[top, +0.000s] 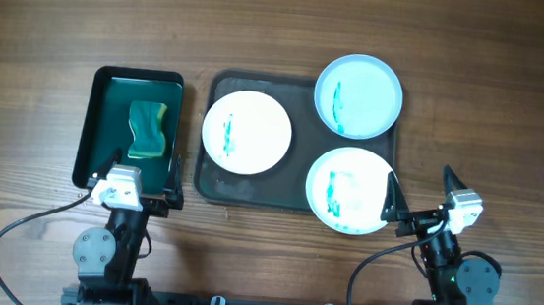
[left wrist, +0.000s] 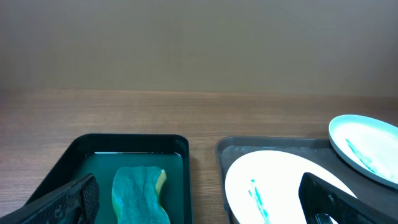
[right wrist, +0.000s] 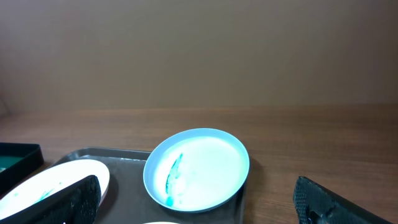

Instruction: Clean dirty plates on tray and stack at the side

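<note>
Three smeared plates lie unwiped on the tray at the centre of the desk. The left pincer and right pincer hang spread at six o'clock. The left one faces the sponge, likely to fetch it first.

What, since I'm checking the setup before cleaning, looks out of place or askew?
Two plates sit partly off the tray: the blue plate overhangs its far right corner, the near right white plate its near edge. The left white plate lies fully inside.
</note>
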You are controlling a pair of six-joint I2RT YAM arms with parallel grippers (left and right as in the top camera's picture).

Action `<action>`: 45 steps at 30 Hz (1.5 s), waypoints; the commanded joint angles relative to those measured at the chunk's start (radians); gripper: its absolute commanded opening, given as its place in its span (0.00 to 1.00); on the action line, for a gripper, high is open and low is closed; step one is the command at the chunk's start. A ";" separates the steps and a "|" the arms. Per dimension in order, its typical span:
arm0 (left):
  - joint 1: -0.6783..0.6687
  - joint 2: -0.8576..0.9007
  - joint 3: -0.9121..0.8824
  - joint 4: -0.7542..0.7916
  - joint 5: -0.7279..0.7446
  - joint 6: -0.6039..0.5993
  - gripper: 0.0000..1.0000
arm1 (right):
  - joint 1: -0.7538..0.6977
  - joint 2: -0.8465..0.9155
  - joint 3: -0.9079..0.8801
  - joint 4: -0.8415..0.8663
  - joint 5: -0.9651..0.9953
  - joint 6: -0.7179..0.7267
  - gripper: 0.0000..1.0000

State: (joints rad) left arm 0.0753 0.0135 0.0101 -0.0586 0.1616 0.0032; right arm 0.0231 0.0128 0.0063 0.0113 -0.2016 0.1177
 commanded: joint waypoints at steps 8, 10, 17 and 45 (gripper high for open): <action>0.006 -0.006 -0.005 -0.006 -0.010 0.019 1.00 | 0.002 -0.002 -0.001 0.003 -0.006 -0.010 1.00; 0.006 -0.006 -0.005 -0.005 -0.010 0.019 1.00 | 0.002 -0.002 -0.001 0.003 -0.006 -0.010 1.00; 0.006 -0.006 -0.005 -0.005 -0.010 0.019 1.00 | 0.002 -0.002 -0.001 0.003 -0.006 -0.010 1.00; 0.006 -0.006 -0.005 -0.006 -0.010 0.019 1.00 | 0.002 -0.002 -0.001 0.041 0.024 -0.010 1.00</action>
State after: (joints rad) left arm 0.0753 0.0135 0.0101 -0.0586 0.1616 0.0032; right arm 0.0231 0.0128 0.0063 0.0113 -0.2016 0.1177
